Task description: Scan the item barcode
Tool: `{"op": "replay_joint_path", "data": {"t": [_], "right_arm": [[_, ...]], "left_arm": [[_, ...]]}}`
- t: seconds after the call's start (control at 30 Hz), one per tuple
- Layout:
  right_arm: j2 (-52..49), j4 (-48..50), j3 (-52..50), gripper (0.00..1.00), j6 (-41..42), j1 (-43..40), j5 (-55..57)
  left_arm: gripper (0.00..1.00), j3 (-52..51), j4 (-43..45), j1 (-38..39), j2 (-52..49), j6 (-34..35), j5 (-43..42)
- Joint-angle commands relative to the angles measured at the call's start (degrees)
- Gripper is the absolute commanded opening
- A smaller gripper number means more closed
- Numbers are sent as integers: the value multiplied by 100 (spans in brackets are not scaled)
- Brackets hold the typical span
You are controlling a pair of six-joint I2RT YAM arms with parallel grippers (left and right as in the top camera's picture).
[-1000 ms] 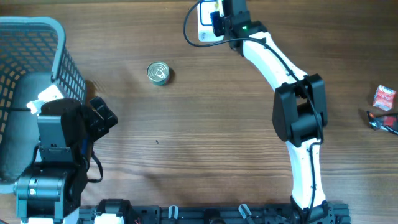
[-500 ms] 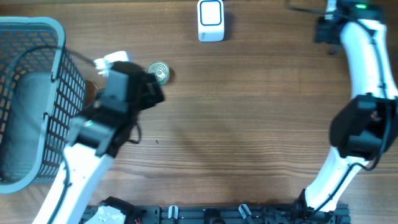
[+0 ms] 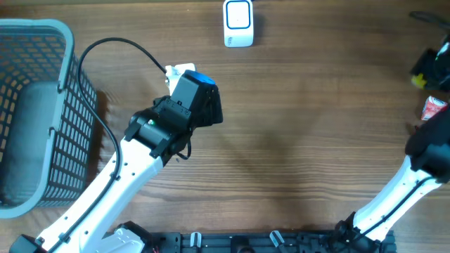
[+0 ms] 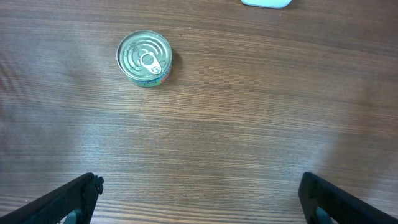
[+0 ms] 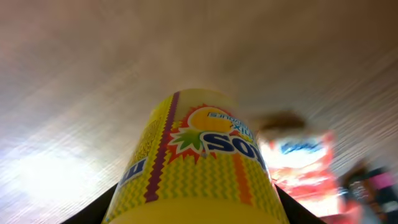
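Bench [image 4: 249, 124] looks like wood, fine straight grain, smooth with a soft satin sheen. The can [image 4: 144, 58] has a bright ribbed metal lid, pretty shiny. The yellow canister [image 5: 199, 168] wears a glossy printed label. Basket [image 3: 35, 28] is matt grey plastic mesh, scanner [image 3: 238, 22] smooth white plastic, left fingers [image 4: 68, 199] matt black plastic.

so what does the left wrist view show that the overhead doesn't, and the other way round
Only the left wrist: the can, upright on the wood, and the left end effector open, short of it. From overhead the left arm hides the can.
Only the overhead: the basket at the left edge, a red packet at the right edge, and the right arm.
Both: the table and the white scanner, whole from overhead, only its near edge in the wrist view.
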State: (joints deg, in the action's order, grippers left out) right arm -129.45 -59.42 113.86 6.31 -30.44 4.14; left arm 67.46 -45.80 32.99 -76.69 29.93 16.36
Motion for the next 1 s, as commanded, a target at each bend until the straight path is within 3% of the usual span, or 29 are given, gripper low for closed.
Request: {"op": "replay_joint_path", "data": {"t": [0.0, 0.1, 0.13, 0.17, 0.4, 0.6, 0.73, 0.8, 0.97], "right_arm": [[-374, -304, 0, 56, 769, 42, -170], [-575, -466, 0, 61, 785, 39, -116], [-597, -487, 0, 70, 785, 28, -31], [-603, -487, 0, 100, 774, 28, 20], [-245, -623, 68, 100, 581, 31, -57], [1412, -772, 68, 100, 737, 170, -540], [2734, -785, 68, 100, 962, 636, -557], [3174, -822, 66, 100, 1056, 986, -538], [3558, -1154, 59, 100, 1561, 1875, 341]], "left_arm": [[100, 7, 26, 24, 2, 103, -7], [100, 7, 15, 24, 2, 103, -9], [100, 7, 7, 24, 2, 103, -9], [100, 4, -22, 24, 2, 103, -9], [100, 7, -68, 24, 2, 96, -9], [100, 7, 319, -107, 2, -33, 11], [100, 7, 448, -695, -133, -35, -52], [100, 7, 525, -1095, -337, -424, -289], [100, 7, 909, -2081, -1147, -2256, -1617]]}}
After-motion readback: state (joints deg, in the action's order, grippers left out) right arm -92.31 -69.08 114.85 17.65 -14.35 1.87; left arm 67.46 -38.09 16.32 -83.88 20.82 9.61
